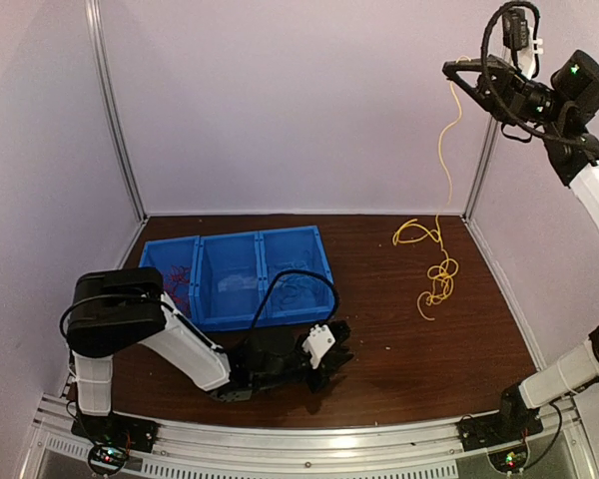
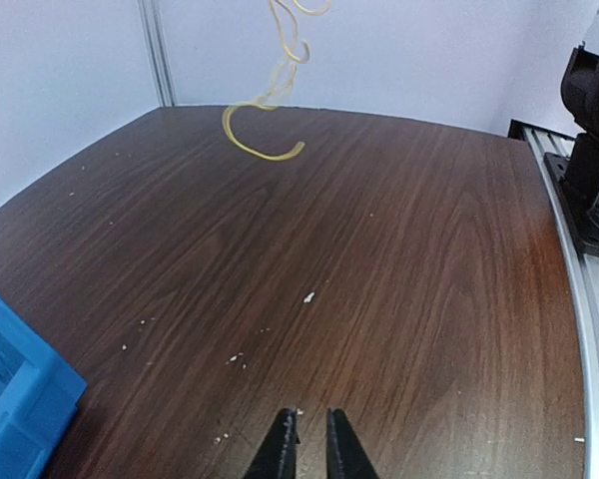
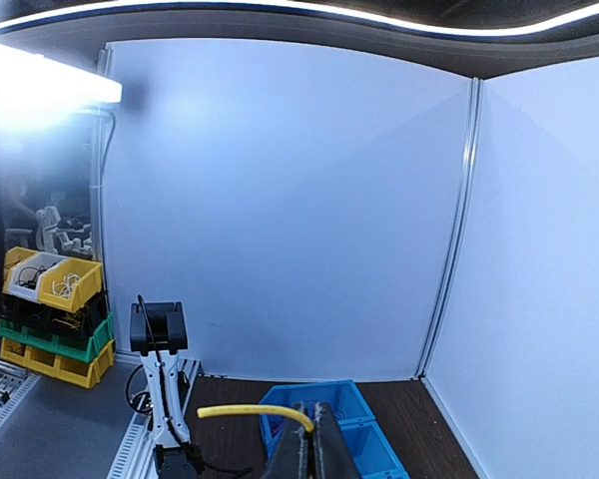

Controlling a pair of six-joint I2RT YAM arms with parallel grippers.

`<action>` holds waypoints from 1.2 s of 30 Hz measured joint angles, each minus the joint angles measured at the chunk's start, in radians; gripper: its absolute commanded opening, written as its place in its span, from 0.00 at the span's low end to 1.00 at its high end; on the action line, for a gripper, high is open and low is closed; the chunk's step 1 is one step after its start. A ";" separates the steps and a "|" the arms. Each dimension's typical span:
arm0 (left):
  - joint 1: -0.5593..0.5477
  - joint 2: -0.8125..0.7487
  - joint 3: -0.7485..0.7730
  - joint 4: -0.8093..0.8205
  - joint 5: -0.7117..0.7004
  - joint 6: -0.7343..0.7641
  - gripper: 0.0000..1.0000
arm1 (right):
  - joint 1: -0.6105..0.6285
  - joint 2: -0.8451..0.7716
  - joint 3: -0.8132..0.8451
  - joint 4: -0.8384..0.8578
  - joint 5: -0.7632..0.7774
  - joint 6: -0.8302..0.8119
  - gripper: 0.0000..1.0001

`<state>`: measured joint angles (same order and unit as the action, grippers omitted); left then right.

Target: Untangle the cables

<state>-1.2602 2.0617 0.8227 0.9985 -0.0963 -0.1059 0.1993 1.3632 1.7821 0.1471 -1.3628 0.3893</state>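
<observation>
My right gripper (image 1: 451, 69) is raised high at the top right and shut on a yellow cable (image 1: 442, 150). The cable hangs down from it to a curly yellow tangle in the air above the table's right side. In the right wrist view the cable's end (image 3: 250, 410) sticks out to the left of the closed fingers (image 3: 331, 454). Its lower loop (image 2: 263, 150) shows in the left wrist view. My left gripper (image 1: 331, 367) moves low above the table at the front, its jaws nearly shut and empty (image 2: 306, 421). Red cables (image 1: 180, 277) and blue ones (image 1: 298, 289) lie in the blue bin.
A blue bin with three compartments (image 1: 238, 275) stands at the middle left of the brown table, also in the right wrist view (image 3: 329, 404). White walls enclose the back and sides. An aluminium rail (image 1: 309, 439) runs along the front edge. The right arm's base (image 2: 594, 170) is at the right.
</observation>
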 measured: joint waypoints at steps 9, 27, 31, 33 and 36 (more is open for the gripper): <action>0.000 -0.231 -0.085 -0.004 -0.089 -0.019 0.50 | -0.002 0.000 -0.107 -0.056 0.018 -0.040 0.00; 0.010 -0.002 0.431 0.001 -0.109 -0.066 0.41 | 0.017 -0.047 -0.209 -0.105 0.047 -0.094 0.00; 0.029 0.132 0.556 -0.059 -0.027 -0.089 0.15 | 0.019 -0.049 -0.211 -0.090 0.050 -0.084 0.00; 0.037 0.174 0.572 -0.082 -0.003 -0.095 0.05 | 0.019 -0.052 -0.211 -0.076 0.051 -0.070 0.00; 0.047 0.224 0.574 -0.103 0.020 -0.100 0.04 | 0.018 -0.054 -0.211 -0.038 0.050 -0.034 0.00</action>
<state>-1.2129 2.2856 1.3964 0.8951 -0.0765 -0.2054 0.2176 1.3094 1.5711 0.1089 -1.3128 0.3550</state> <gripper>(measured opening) 0.052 0.006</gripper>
